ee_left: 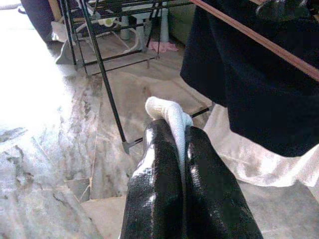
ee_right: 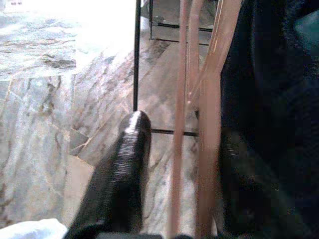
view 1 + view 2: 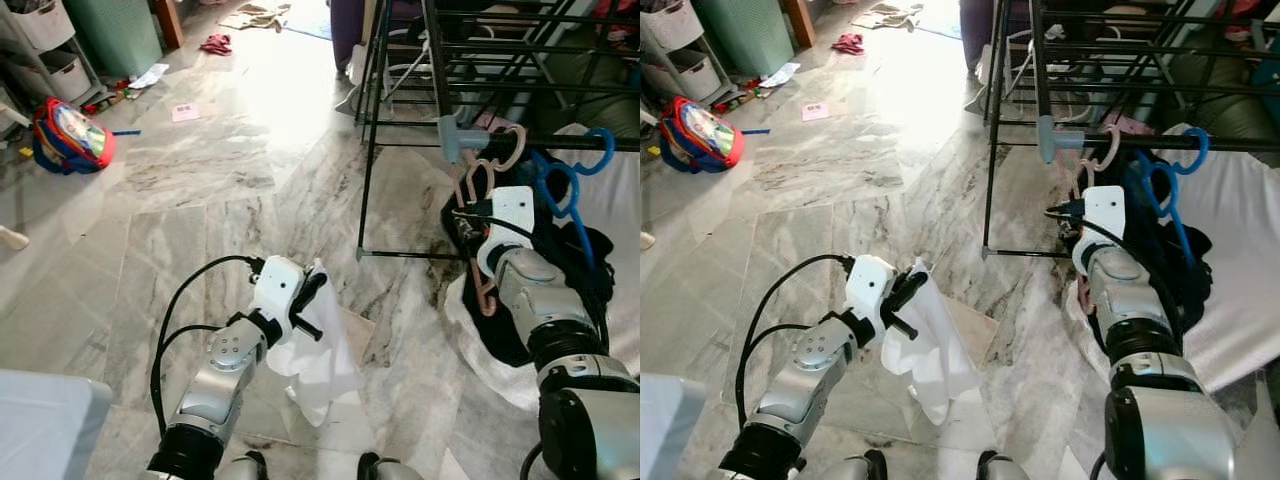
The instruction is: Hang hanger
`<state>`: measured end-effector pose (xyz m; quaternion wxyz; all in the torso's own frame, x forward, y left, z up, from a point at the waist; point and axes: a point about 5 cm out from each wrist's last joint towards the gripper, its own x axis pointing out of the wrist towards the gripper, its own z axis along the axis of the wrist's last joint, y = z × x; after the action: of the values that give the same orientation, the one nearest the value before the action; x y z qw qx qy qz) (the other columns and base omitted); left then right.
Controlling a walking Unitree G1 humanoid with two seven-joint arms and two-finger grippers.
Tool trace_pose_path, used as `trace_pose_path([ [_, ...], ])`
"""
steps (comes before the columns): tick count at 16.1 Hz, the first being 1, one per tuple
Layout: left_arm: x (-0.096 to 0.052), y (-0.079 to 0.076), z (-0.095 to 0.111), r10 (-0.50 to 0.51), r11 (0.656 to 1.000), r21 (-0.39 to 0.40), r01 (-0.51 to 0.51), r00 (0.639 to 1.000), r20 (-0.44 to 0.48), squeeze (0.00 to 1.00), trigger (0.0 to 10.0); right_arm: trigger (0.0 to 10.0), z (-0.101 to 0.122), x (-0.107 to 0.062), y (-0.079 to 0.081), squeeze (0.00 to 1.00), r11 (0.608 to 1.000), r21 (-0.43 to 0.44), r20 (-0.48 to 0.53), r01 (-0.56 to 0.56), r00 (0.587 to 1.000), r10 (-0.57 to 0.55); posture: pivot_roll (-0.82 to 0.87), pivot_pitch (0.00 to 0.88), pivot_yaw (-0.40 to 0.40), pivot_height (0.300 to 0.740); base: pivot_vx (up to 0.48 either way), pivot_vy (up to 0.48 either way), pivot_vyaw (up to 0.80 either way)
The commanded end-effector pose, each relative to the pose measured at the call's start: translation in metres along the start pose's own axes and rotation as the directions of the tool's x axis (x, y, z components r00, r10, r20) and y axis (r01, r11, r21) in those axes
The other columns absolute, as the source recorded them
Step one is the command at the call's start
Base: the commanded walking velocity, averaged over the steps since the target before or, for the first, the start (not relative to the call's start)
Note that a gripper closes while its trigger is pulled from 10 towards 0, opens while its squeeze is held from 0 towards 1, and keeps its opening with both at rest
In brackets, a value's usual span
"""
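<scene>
While left claw (image 1: 182, 149) pinches white cloth (image 3: 325, 365), pink hangers (image 3: 487, 170) hang on rack (image 3: 520, 140).

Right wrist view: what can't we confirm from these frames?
- Right claw: whether it grips the pink hangers; one finger lost against the dark clothes.
- Hanger hooks on the rack bar: seating too small, eye views.
- White cloth in the left claw: lower part hidden by fingers, left wrist view.
</scene>
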<state>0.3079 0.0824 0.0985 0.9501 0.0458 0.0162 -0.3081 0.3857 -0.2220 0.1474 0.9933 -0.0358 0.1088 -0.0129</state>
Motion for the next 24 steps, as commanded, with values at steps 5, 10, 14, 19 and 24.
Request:
trace_pose_path([
  [5, 0.001, -0.001, 0.0, -0.012, 0.999, 0.031, 0.012, 1.0, 0.0, 0.0, 10.0, 0.3, -0.009, -0.001, 0.0, 0.0, 0.999, 0.027, -0.022, 0.024, 0.999, -0.024, 0.06, 0.203, 0.008, 0.74, 0.0, 0.0, 0.0],
  [10, 0.0, -0.002, 0.0, -0.012, 0.999, 0.033, 0.011, 1.0, 0.003, 0.0, 10.0, 0.0, -0.011, -0.001, 0.001, 0.0, 0.999, 0.028, -0.029, 0.034, 0.999, -0.033, 0.06, 0.2, 0.006, 0.74, 0.0, 0.0, 0.0],
  [14, 0.001, -0.003, -0.001, -0.013, 0.999, 0.035, 0.013, 1.0, 0.001, 0.0, 10.0, 0.0, -0.012, -0.002, 0.001, 0.0, 0.999, 0.026, -0.025, 0.029, 0.999, -0.028, 0.06, 0.199, 0.005, 0.74, 0.0, 0.0, 0.0],
  [19, 0.001, -0.001, 0.001, 0.002, 0.999, 0.038, -0.003, 1.0, 0.012, 0.0, 10.0, 0.0, 0.005, -0.005, -0.002, 0.0, 0.999, -0.004, 0.076, 0.051, 0.996, -0.051, 0.06, 0.201, 0.01, 0.74, 0.0, 0.0, 0.0],
  [24, 0.002, 0.008, 0.013, 0.122, 0.991, 0.04, -0.126, 0.988, 0.092, 0.0, 10.0, 0.0, 0.016, -0.028, -0.007, 0.0, 0.992, -0.009, 0.229, 0.128, 0.966, -0.123, 0.04, 0.204, 0.016, 0.74, 0.0, 0.0, 0.0],
])
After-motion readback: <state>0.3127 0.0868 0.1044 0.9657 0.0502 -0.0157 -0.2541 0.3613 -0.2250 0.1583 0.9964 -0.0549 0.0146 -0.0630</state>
